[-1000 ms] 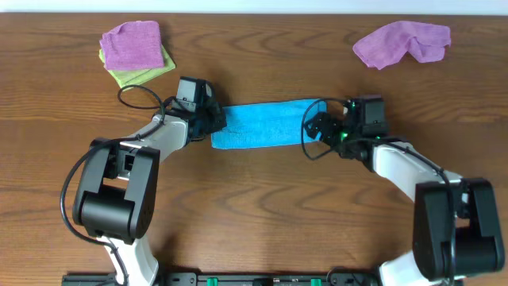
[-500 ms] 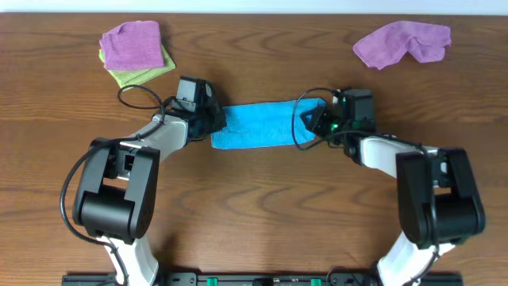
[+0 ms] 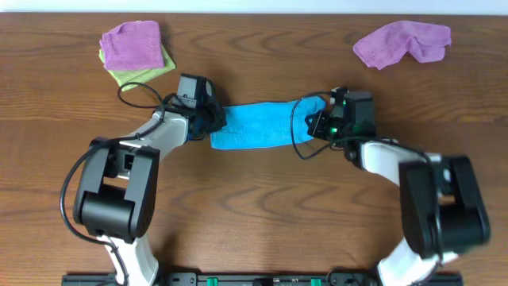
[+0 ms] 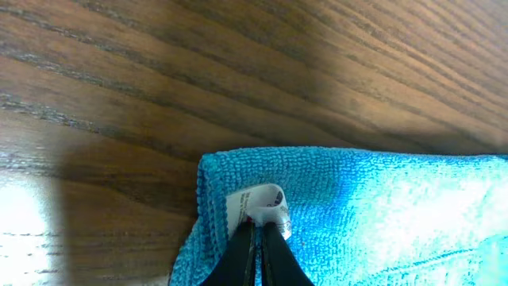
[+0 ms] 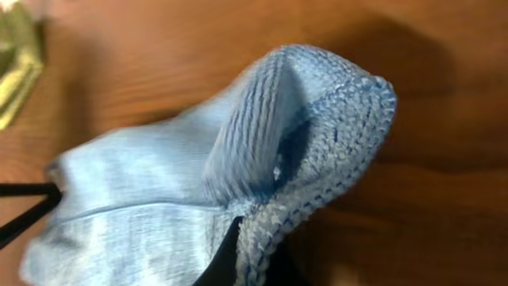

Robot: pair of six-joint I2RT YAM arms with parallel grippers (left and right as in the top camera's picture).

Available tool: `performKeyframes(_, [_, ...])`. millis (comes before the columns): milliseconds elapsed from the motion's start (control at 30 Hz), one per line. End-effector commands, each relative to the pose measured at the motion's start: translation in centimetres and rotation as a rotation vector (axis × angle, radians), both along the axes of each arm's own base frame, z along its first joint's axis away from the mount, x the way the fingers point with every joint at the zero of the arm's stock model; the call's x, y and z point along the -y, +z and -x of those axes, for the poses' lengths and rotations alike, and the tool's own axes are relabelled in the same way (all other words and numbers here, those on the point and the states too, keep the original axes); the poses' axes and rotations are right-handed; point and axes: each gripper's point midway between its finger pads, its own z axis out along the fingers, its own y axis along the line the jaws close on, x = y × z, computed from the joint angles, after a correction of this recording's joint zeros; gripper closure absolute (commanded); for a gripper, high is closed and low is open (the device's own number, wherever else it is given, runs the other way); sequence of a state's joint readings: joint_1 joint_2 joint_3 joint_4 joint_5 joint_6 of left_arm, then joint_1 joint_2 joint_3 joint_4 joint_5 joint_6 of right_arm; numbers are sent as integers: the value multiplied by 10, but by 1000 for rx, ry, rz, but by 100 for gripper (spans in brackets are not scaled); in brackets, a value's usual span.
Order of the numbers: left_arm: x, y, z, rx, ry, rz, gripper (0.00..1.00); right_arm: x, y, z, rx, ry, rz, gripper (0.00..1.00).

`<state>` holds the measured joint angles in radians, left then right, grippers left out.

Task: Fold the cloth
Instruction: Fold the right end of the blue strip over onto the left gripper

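Wood table (image 3: 254,206) lies open along the near side and between the arms; far back, a purple rag (image 3: 131,40) sits on a green rag (image 3: 139,75) at the left and a second purple rag (image 3: 401,41) at the right, all well apart from the cloth (image 3: 258,125). That blue cloth is a narrow strip across the middle, the left gripper (image 3: 213,121) clamped on its flat left edge at a white label (image 4: 255,202). At the other end the right gripper (image 3: 317,123) pinches the corner, which stands off the wood in a curled fold.

White arms (image 3: 163,135), black joints (image 3: 107,210), looping cables (image 3: 292,127), dark pincers (image 4: 258,232).
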<state>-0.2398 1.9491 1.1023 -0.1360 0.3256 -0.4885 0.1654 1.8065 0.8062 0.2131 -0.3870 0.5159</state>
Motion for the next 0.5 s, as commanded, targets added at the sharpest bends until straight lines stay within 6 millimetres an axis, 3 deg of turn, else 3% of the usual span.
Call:
performKeyframes(0, [-1, 1, -10, 12, -14, -30, 94, -10, 36, 1, 116, 60, 63, 99])
performKeyframes(133, [2, 11, -18, 31, -16, -26, 94, -26, 54, 8, 159, 104, 66, 99])
performKeyframes(467, [2, 12, -16, 14, -18, -27, 94, -77, 71, 18, 220, 199, 77, 99])
